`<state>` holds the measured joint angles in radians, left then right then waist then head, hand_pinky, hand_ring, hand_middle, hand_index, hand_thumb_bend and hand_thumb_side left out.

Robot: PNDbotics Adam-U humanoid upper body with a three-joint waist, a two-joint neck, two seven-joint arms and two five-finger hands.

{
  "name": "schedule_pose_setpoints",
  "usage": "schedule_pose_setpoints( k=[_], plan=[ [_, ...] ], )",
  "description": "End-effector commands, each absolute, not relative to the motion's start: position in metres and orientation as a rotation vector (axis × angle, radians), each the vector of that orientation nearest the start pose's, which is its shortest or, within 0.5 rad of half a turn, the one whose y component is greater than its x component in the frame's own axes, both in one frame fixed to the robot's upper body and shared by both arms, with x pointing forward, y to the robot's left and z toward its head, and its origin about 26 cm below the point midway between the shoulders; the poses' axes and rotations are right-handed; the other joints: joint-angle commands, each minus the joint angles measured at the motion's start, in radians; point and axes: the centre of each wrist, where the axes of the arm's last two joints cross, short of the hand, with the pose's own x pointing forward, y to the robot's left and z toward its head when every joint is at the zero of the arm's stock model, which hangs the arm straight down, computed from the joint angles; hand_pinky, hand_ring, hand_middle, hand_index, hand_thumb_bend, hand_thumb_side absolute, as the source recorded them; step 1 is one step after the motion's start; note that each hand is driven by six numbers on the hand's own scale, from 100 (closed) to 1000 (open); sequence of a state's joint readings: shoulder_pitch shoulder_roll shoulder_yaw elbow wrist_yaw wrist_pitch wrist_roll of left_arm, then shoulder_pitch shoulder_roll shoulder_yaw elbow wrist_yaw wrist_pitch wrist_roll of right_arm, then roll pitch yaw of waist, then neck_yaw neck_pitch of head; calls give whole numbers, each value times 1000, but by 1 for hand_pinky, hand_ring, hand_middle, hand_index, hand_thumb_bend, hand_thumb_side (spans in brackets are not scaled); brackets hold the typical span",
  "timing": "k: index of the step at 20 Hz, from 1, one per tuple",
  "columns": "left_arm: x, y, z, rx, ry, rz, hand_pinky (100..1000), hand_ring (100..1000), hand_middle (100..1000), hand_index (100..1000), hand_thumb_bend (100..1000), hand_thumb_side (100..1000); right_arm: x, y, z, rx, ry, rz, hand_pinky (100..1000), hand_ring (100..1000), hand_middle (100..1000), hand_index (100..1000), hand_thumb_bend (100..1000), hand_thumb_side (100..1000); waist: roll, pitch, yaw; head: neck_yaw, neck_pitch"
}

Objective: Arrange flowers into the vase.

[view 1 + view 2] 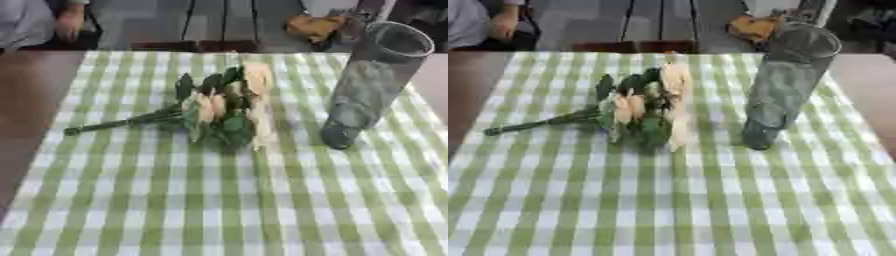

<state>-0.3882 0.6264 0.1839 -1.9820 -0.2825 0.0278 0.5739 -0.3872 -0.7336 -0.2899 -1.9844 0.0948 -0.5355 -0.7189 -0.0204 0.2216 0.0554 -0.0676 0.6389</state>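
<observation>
Where flowers lie, checked cloth.

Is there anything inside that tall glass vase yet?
No flowers. The vase is clear and looks empty, its far wall showing through. The flowers lie beside it on the checked cloth. Water cannot be told.
</observation>
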Motion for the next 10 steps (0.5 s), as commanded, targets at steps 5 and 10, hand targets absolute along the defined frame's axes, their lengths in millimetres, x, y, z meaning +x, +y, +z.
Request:
schedule_pose_setpoints(
  k=[5, 10],
  plan=[
    [289, 333, 292, -1509, 3147, -15, 753, 925, 919, 961, 520, 834, 274, -361, 324, 707, 2849, 196, 713, 823, 855, 894, 100, 1000, 4, -19, 0, 34, -12],
    [289, 334, 292, -1520, 3138, -7, 752, 922, 914, 960, 513, 849, 274, -361, 326, 703, 2843, 190, 713, 822, 854, 893, 100, 1000, 5, -21, 0, 60, -20]
  ],
)
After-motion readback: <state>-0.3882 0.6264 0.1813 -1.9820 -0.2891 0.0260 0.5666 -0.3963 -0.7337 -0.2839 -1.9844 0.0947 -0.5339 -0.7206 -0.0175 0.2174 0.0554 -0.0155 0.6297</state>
